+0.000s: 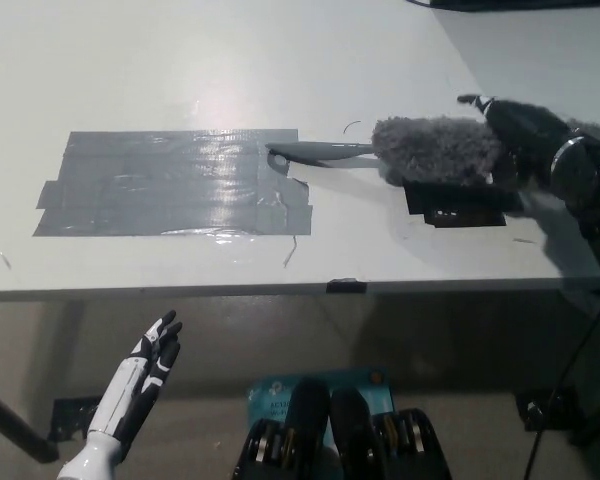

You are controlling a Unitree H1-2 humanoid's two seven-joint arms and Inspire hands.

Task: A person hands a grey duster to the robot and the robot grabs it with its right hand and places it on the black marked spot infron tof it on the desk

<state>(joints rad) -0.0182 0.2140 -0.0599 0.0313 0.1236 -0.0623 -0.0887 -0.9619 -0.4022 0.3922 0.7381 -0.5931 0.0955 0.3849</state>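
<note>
Handover done | right hand (520, 135) opening on duster (435, 150) low over black spot (458, 206) | release under way | left hand (145, 375) idle, open, below desk (130, 70)

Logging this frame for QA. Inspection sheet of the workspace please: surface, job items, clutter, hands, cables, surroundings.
Surface: white desk, glare in places.
Job's things: grey duster low over the black marked spot, covering its upper part; contact unclear; handle tip over the tape edge.
Clutter: grey tape patch; small black tab at the desk edge.
Hands: right hand opening on the duster; left hand open, resting below the desk edge.
Cables: black cable hanging at lower right.
Surroundings: floor under the desk; no person seen.
</note>
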